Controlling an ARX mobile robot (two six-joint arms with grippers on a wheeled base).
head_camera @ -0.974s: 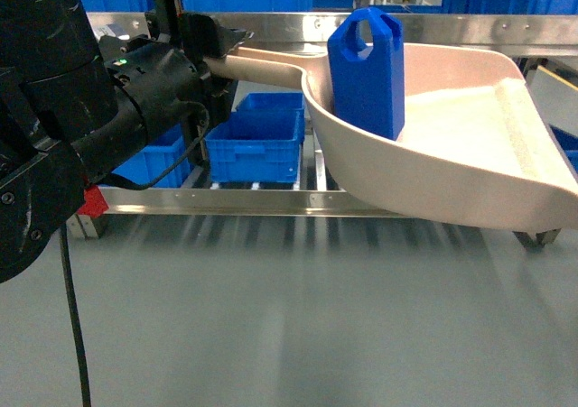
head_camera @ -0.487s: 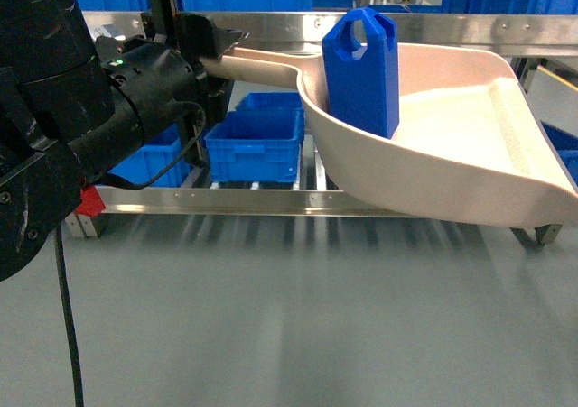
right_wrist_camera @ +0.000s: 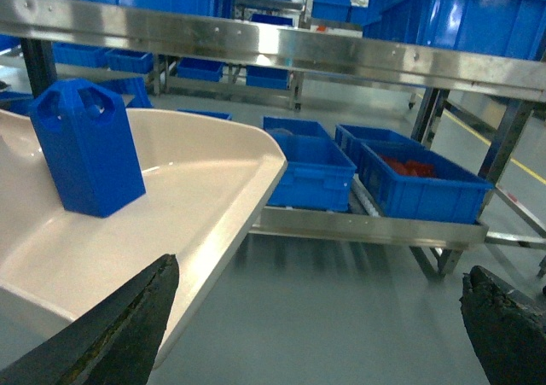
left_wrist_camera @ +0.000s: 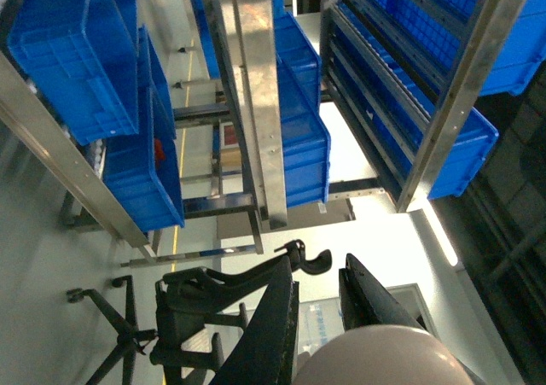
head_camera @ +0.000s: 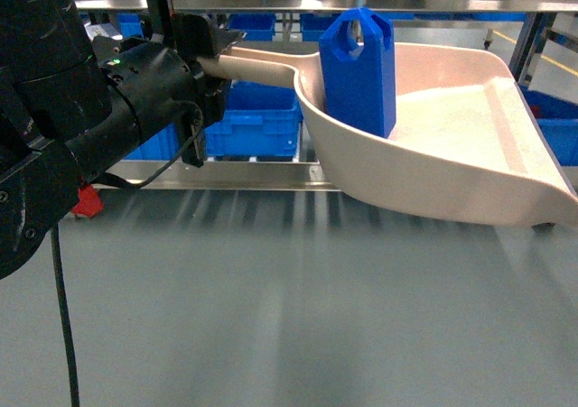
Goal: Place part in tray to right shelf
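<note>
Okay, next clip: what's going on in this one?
The robot's left gripper is shut on the handle of the beige tray, holding it up off the floor in front of a steel rack of blue crates. The blue part stands upright inside the tray, near its handle end. The right gripper is open and holds nothing, its fingers just past the tray's open edge. The part has not yet been delivered.

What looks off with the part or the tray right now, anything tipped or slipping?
Nothing stands out. The part stands upright in the tray, back near the handle end, not toppled. The left gripper holds the tray's handle, with the scoop sloping slightly down toward its open lip. The right gripper's fingers are spread open, holding nothing.
</note>
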